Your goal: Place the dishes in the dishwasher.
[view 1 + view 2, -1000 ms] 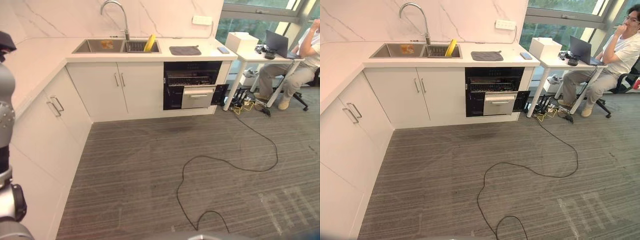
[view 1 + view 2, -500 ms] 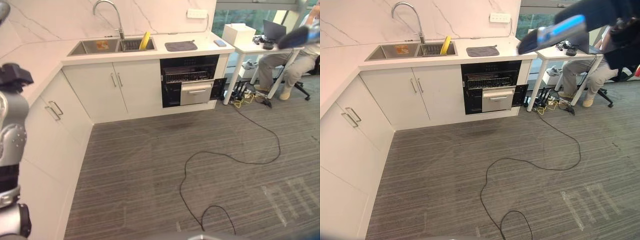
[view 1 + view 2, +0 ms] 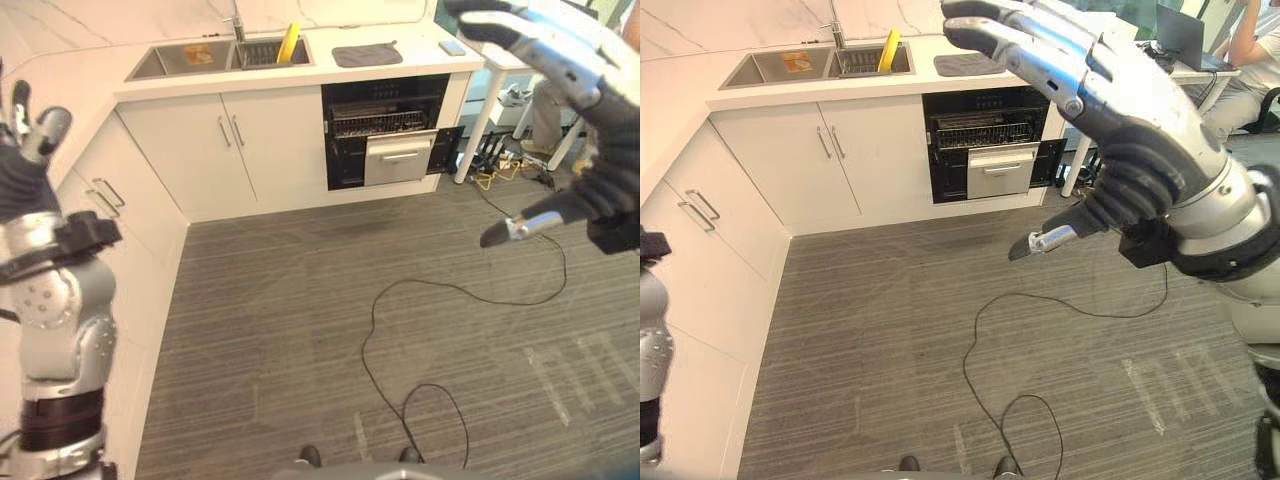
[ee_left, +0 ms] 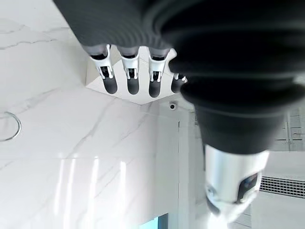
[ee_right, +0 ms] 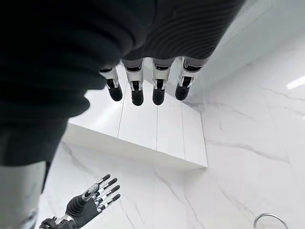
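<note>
The robot's left hand (image 3: 22, 150) was up at the left side, above the white counter (image 3: 60, 80). Its fingers were straight and spread apart, and it held nothing. A second before, only the arm showed there, so the hand had come down.

Further right was the steel double sink (image 3: 222, 58) set in the counter. A yellow dish (image 3: 288, 42) stood on its edge in the right bowl. Something orange (image 3: 205, 56) lay in the left bowl, but it was too small to tell what it was. A dark grey mat (image 3: 366, 54) lay flat on the counter near the sink.

Under the mat was the black dishwasher (image 3: 385, 145). It was open, with its wire rack (image 3: 386, 121) showing and a silver drawer front (image 3: 399, 167) below. No dish was in the rack that I could see.

The robot's right hand (image 3: 1110, 110) was lifted high at the right side, close to the camera. Its fingers were straight and apart, and the thumb stuck out. It was empty too. A second before, it was not there.

A person (image 3: 1252, 50) sat at a white desk (image 3: 510, 80) far right.

Both hands had come down, but the robot stood well away from the sink. I think the job had hardly begun, and it had to walk over first.
</note>
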Motion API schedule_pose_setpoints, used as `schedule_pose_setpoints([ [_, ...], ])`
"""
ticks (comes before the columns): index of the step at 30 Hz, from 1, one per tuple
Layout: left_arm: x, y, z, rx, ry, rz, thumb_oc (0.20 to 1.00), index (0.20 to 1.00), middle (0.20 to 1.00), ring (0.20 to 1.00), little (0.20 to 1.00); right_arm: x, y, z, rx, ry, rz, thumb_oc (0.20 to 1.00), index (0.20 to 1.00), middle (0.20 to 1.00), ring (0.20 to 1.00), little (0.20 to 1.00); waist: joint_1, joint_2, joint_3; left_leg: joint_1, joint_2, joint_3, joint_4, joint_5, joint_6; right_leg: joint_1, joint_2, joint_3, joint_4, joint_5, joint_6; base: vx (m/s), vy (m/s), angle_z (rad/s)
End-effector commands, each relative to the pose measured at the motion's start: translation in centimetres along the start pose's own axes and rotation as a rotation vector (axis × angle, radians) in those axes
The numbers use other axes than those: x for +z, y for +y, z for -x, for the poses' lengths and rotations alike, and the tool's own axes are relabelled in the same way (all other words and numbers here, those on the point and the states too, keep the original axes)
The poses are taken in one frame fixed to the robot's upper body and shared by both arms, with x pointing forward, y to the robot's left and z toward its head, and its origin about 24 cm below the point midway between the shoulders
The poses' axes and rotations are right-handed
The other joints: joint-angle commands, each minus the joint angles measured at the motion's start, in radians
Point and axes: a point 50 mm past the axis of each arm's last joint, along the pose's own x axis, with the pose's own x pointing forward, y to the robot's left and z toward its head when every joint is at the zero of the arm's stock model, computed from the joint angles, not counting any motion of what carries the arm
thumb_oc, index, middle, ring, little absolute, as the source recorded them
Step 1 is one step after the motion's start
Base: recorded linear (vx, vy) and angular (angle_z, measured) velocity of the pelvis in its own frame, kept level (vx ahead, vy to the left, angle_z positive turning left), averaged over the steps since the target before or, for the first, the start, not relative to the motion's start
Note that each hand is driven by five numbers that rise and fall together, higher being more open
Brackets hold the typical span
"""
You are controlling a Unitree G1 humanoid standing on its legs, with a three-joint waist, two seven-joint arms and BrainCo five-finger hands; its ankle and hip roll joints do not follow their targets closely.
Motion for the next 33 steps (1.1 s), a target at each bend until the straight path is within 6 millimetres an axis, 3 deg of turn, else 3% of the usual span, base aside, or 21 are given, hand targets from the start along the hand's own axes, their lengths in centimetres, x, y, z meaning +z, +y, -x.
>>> schedule_pose_setpoints([
  [1,2.7,-2.0,-0.8,-0.108,-0.201,-0.049,1.0,1.0,1.0,1.0,1.0,0.2,-0.6,-0.7,-0.021,-0.032,0.097,1.0,1.0,1.0,1.0,1.0,0.021,0.005,-0.005,-0.003,0.111,-0.022,0.003,-0.027,-0.103,0.05,-0.075,-0.019,0.01,-0.093,0.077,-0.11,-0.041,0.0],
  [7,2.0,-2.5,0.9,-0.096,-0.198,-0.048,1.0,1.0,1.0,1.0,1.0,0.6,0.9,-0.1,-0.076,-0.037,0.13,1.0,1.0,1.0,1.0,1.0,0.025,0.0,-0.004,0.007,0.116,-0.019,0.002,-0.027,-0.1,0.062,-0.075,-0.013,0.008,-0.098,0.075,0.03,-0.014,-0.02],
  [10,2.4,-3.7,0.6,-0.115,-0.257,-0.029,1.0,1.0,1.0,1.0,1.0,0.8,0.8,-0.8,-0.146,-0.071,0.258,1.0,1.0,1.0,1.0,1.0,0.03,0.007,0.034,-0.05,0.114,-0.039,0.009,-0.015,-0.1,0.004,-0.08,-0.003,0.028,-0.096,0.074,-0.26,0.012,0.01],
  [15,2.3,-3.8,0.9,-0.137,-0.219,0.008,1.0,1.0,1.0,1.0,1.0,0.9,0.8,-0.9,-0.155,-0.063,0.222,1.0,1.0,1.0,1.0,1.0,0.028,0.012,0.025,-0.029,0.115,-0.031,0.007,-0.02,-0.095,0.03,-0.077,-0.002,0.013,-0.092,0.075,0.03,0.046,0.0],
  [20,1.2,-4.4,1.4,-0.117,-0.163,0.0,1.0,1.0,1.0,1.0,1.0,1.7,1.1,-1.1,-0.293,-0.124,0.075,1.0,1.0,1.0,1.0,1.0,0.022,0.008,0.005,0.002,0.12,-0.019,0.001,-0.031,-0.096,0.053,-0.078,-0.005,0.005,-0.094,0.075,0.08,0.042,-0.04],
  [24,-0.3,-4.2,2.3,-0.034,-0.092,-0.017,1.0,1.0,1.0,1.0,1.0,0.0,1.3,0.0,-0.546,0.035,-0.174,1.0,1.0,1.0,1.0,1.0,0.016,0.009,-0.006,0.022,0.124,-0.01,-0.001,-0.038,-0.095,0.068,-0.078,0.003,0.002,-0.101,0.068,0.08,0.023,-0.06],
  [27,-2.5,-3.2,3.5,0.051,0.02,-0.046,1.0,1.0,1.0,1.0,1.0,-2.2,2.5,2.1,-0.712,0.232,-0.364,1.0,1.0,1.0,1.0,1.0,0.018,0.011,-0.004,0.021,0.124,-0.007,-0.001,-0.042,-0.093,0.064,-0.082,0.001,0.003,-0.101,0.073,-0.01,-0.004,-0.02],
  [28,-5.2,-2.1,5.1,0.087,0.139,-0.077,1.0,1.0,1.0,1.0,1.0,-4.5,5.7,4.9,-0.779,0.475,-0.554,1.0,1.0,1.0,1.0,1.0,0.017,0.016,0.002,0.026,0.122,-0.011,-0.001,-0.048,-0.088,0.063,-0.082,0.006,0.005,-0.107,0.071,0.0,0.0,0.0],
  [29,-6.1,-1.7,5.9,0.088,0.191,-0.083,1.0,1.0,1.0,1.0,1.0,-5.3,7.4,6.2,-0.786,0.585,-0.63,1.0,1.0,1.0,1.0,1.0,0.017,0.018,0.002,0.026,0.121,-0.011,-0.001,-0.048,-0.086,0.062,-0.082,0.007,0.004,-0.108,0.069,0.07,-0.041,-0.02],
  [30,-7.2,-1.1,7.0,0.061,0.254,-0.108,1.0,1.0,1.0,1.0,1.0,-6.3,10.6,8.6,-0.695,0.784,-0.735,1.0,1.0,1.0,1.0,1.0,0.014,0.022,0.004,0.027,0.121,-0.011,-0.001,-0.049,-0.085,0.062,-0.082,0.012,0.002,-0.11,0.068,0.07,-0.028,-0.04],
  [31,-7.4,-1.0,7.2,0.058,0.26,-0.118,1.0,1.0,1.0,1.0,1.0,-6.5,11.0,9.0,-0.685,0.809,-0.763,1.0,1.0,1.0,1.0,1.0,0.013,0.022,0.002,0.028,0.121,-0.01,-0.001,-0.05,-0.085,0.062,-0.081,0.014,0.002,-0.11,0.068,0.1,-0.025,-0.05],
  [33,-7.7,0.1,6.4,0.09,0.354,-0.234,1.0,1.0,1.0,1.0,1.0,-6.8,10.9,12.1,-0.708,0.94,-0.952,1.0,1.0,1.0,1.0,1.0,-0.02,0.024,-0.001,0.038,0.126,0.003,-0.001,-0.048,-0.085,0.068,-0.077,0.025,0.003,-0.111,0.069,0.17,-0.039,-0.01],
])
